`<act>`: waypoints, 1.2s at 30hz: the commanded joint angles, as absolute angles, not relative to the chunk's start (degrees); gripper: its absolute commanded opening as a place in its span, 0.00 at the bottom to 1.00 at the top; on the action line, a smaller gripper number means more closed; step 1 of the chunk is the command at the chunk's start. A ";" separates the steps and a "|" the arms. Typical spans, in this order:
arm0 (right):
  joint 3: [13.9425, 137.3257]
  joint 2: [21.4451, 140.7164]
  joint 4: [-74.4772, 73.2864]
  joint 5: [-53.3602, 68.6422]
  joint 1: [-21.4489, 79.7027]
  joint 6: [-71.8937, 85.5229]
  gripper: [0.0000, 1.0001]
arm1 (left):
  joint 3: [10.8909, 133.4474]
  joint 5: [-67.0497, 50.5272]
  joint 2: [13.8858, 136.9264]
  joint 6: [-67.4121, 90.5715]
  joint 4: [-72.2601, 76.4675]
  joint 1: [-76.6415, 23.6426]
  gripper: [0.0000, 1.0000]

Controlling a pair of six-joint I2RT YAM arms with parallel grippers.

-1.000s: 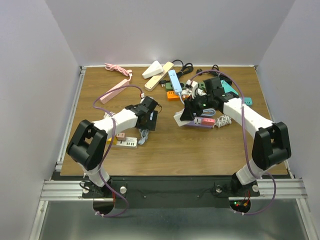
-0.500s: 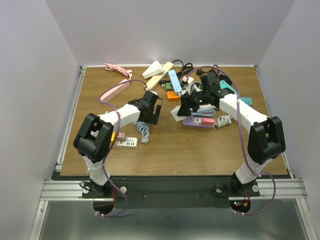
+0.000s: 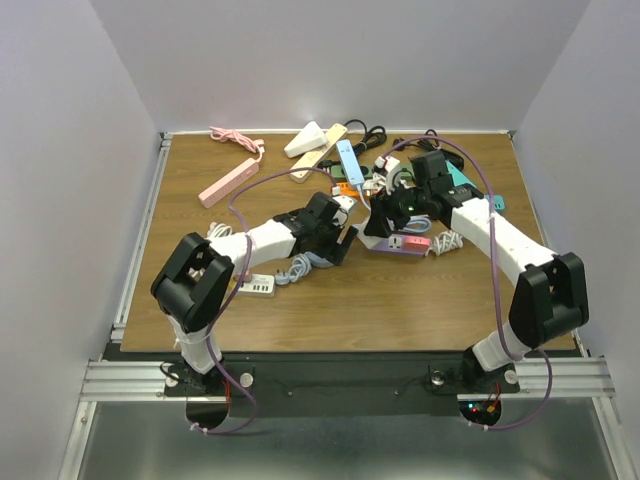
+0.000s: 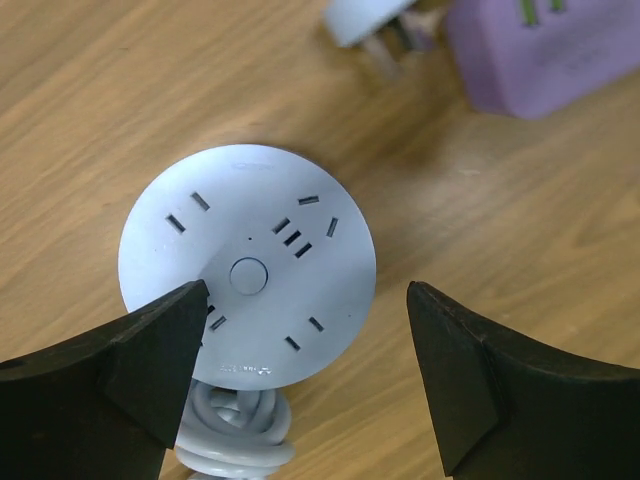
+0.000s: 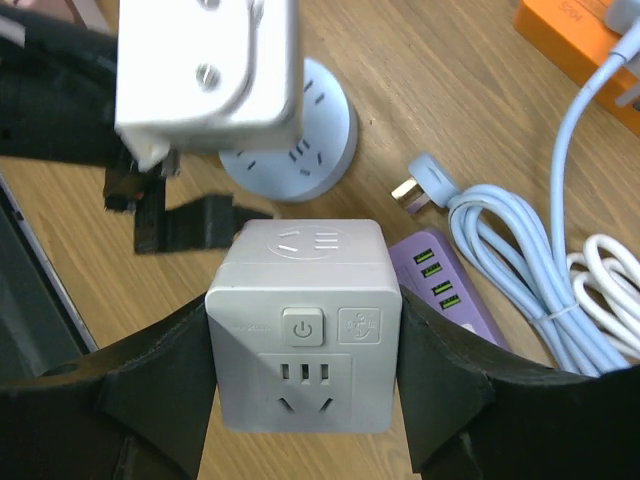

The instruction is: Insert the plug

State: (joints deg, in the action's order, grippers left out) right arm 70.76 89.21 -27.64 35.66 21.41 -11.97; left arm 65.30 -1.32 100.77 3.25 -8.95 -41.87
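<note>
- The left hand (image 4: 305, 300) is held open, its two fingers spread wide with nothing between them.
- Directly beneath that hand, a round socket hub (image 4: 247, 275) lies flat on the counter (image 4: 500, 250), sockets facing up. Its coiled cable shows at the edge nearest the wrist.
- The fingers are spread to either side of the hub. This is judged to be a stance for clamping the hub and steadying it so it cannot slide under a push.
- The right hand (image 5: 303, 350) is closed on a white cube adapter (image 5: 300, 260), which is gripped on two opposite sides. The faces with the power button and sockets are left uncovered and turned toward the wrist.
- The cube is taken to be the plug to be inserted. Its pins are not visible, so which face carries them cannot be told.
- The cube is held off the counter, with the hub just beyond the right fingertips and partly hidden by the left arm's wrist.
- A purple power strip (image 5: 445, 285) and a loose grey plug (image 5: 415, 188) lie to one side of the right hand, apart from both grips.
- Insertion is judged not yet begun, as the cube and hub are seen apart.
</note>
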 commanded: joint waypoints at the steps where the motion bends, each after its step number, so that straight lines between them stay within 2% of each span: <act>1: 69.88 82.90 -22.94 34.37 21.80 -9.49 0.00 | 63.02 -7.91 95.46 0.53 -6.33 -44.65 0.91; 5: 67.50 80.42 -23.12 32.17 21.80 -9.23 0.00 | 62.58 -8.17 88.62 0.26 -6.50 -44.65 0.93; 12: 68.73 82.35 -23.11 35.85 21.80 -12.21 0.00 | 58.63 -8.44 78.85 2.19 -8.35 -43.95 0.97; 17: 71.89 88.23 -23.03 38.41 22.93 -15.29 0.00 | 53.62 -5.45 74.28 10.10 -5.37 -36.14 0.98; 21: 74.87 92.10 -22.85 38.41 25.92 -21.42 0.00 | 48.88 -7.99 71.20 14.15 -1.68 -30.78 0.98; 36: 82.62 104.85 -23.20 33.67 31.73 -31.20 0.00 | 47.02 -15.73 75.50 15.38 -0.26 -26.10 0.98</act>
